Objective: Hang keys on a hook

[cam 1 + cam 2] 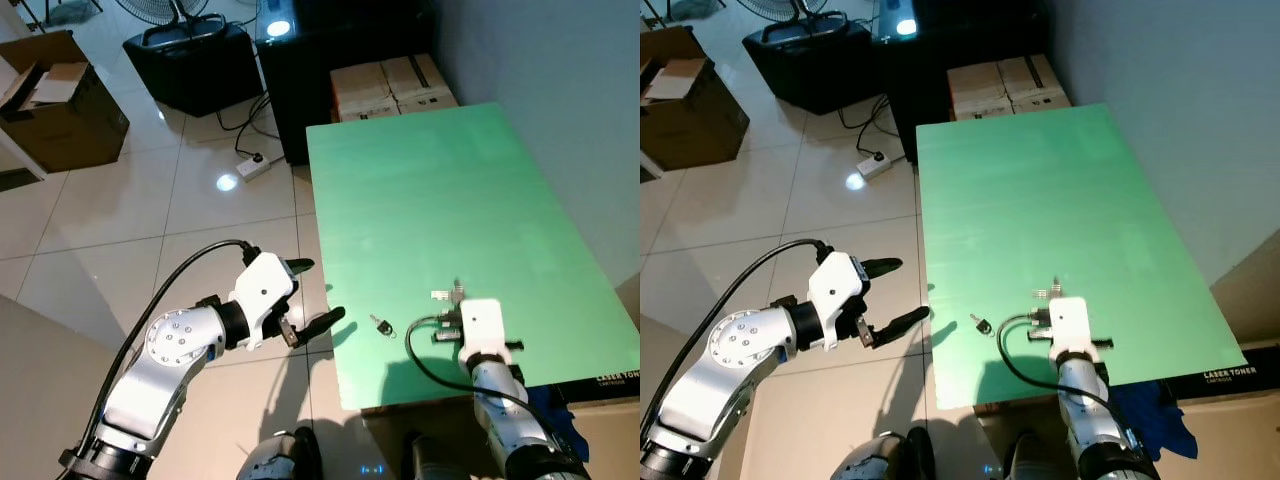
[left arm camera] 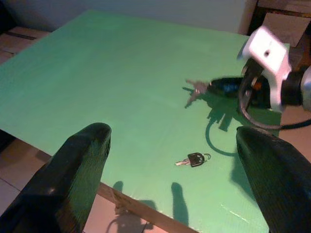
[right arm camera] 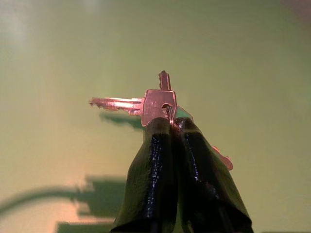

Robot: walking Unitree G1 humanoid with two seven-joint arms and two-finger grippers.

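Observation:
A bunch of silver keys (image 3: 154,103) is pinched between the tips of my right gripper (image 3: 171,127), which is shut on it just above the green table (image 1: 440,200) near its front edge. The same keys (image 1: 447,294) stick out ahead of the white wrist. A single black-headed key (image 1: 381,325) lies flat on the table to the left of that gripper, and the black-headed key (image 2: 193,159) shows ahead of my left fingers. My left gripper (image 1: 312,296) hangs open over the floor just off the table's left edge, holding nothing.
Cardboard boxes (image 1: 395,85) and a black cabinet (image 1: 300,60) stand beyond the table's far end. A power strip (image 1: 252,165) with cables lies on the tiled floor, a black case (image 1: 195,65) behind it. An open carton (image 1: 60,100) sits far left.

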